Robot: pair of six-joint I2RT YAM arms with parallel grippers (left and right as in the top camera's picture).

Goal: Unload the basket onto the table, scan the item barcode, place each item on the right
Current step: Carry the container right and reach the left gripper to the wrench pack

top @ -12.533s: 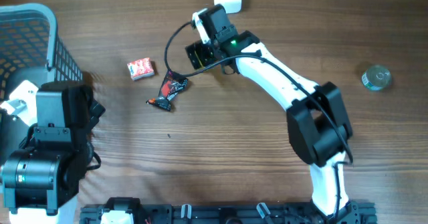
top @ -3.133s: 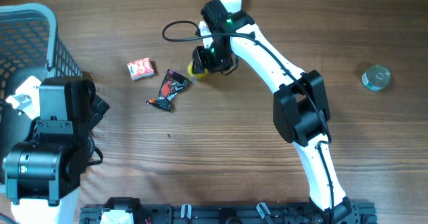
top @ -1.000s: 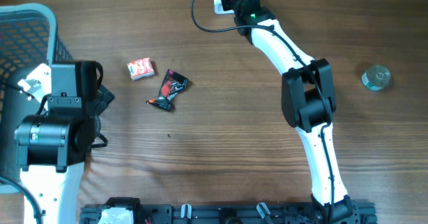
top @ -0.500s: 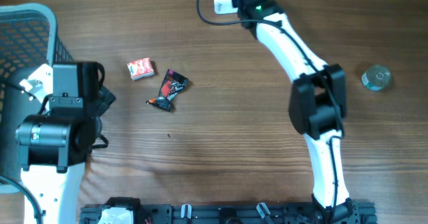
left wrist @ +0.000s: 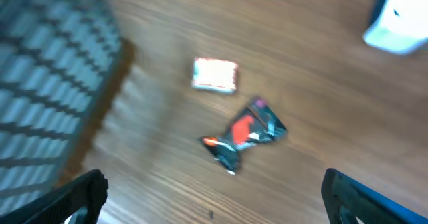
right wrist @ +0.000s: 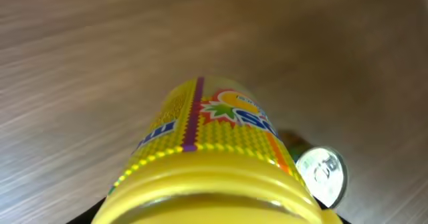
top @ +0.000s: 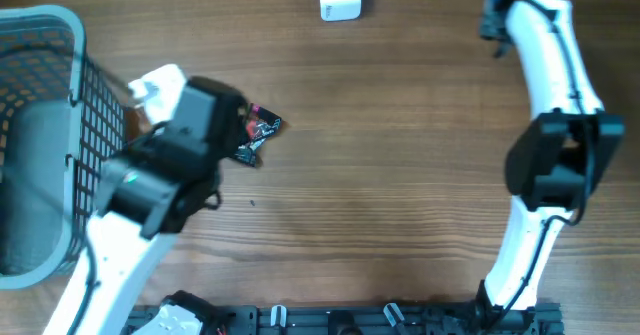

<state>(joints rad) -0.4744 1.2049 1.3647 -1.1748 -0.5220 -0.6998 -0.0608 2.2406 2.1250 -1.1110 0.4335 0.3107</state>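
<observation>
Beside basket (top: pixel 45 17): one box (left wrist: pixel 215 75), one wrapper (left wrist: pixel 244 134)

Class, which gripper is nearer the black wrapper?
Left. The left gripper hangs open over the wrapper; the right gripper, holding a yellow bottle, is far off toward the back right.

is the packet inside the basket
No, the packet lies on the table near the box, well outside the basket.

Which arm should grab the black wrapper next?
Left. The left fingers are open above the black wrapper; the right arm is far away, holding a yellow container.
</observation>
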